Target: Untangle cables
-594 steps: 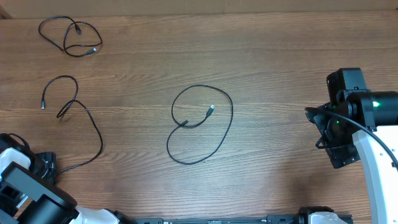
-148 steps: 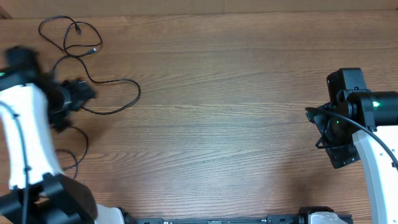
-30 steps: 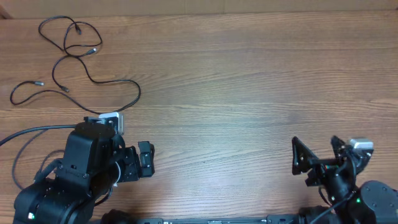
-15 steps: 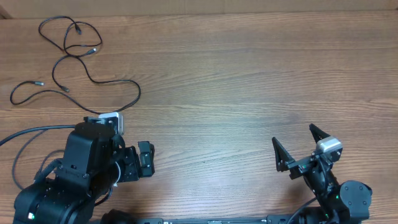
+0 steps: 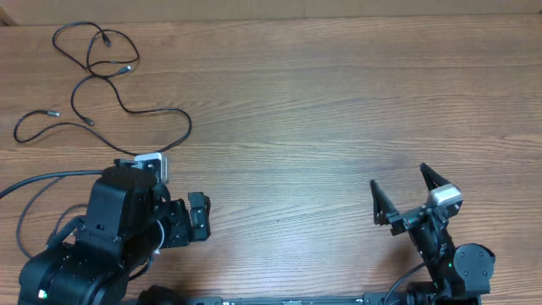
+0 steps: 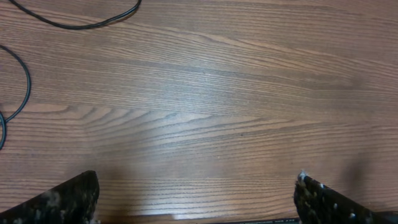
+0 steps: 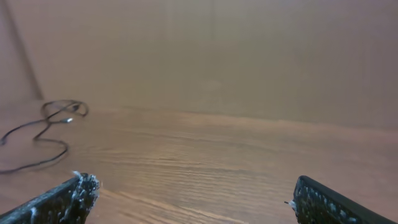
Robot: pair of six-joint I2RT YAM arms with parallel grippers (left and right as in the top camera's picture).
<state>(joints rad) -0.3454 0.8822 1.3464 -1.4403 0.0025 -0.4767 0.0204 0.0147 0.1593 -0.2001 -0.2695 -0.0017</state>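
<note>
- Nearest, at about 7 o'clock on the table (image 5: 339,102): the left gripper (image 6: 196,200), high over the wood and pointing toward 3 o'clock. Its jaws are spread as wide as they go, with only wood grain showing between the fingertips (image 6: 74,198). It holds nothing.
- A thick black wire (image 5: 42,180) curves away from the left arm toward 9 o'clock. It belongs to the arm and is heavier than the task's cords.
- At 5 o'clock, along the same near edge: the right gripper (image 5: 400,188). Its fingers are forked wide apart and aimed toward 12 o'clock. It grips nothing and touches nothing.
- Farther off, around 10 o'clock: the cables (image 5: 91,74), well apart from both grippers.
- The nearer cord is one long loose strand. It runs from a small silver plug end (image 5: 55,113) round to a wide bend (image 5: 187,125) that swings out toward the table's middle. From there it doubles back just beside the left arm's wrist.
- Farthest, in the 11 o'clock corner: the second cord, in loose overlapping loops, with its plug tips (image 5: 127,69) lying among them.
- The two cords meet where the loops' near side reaches the strand's far end. I cannot tell whether they cross or only touch.
- From the right wrist's view the cords are a small dark squiggle at far left, too small for detail.
</note>
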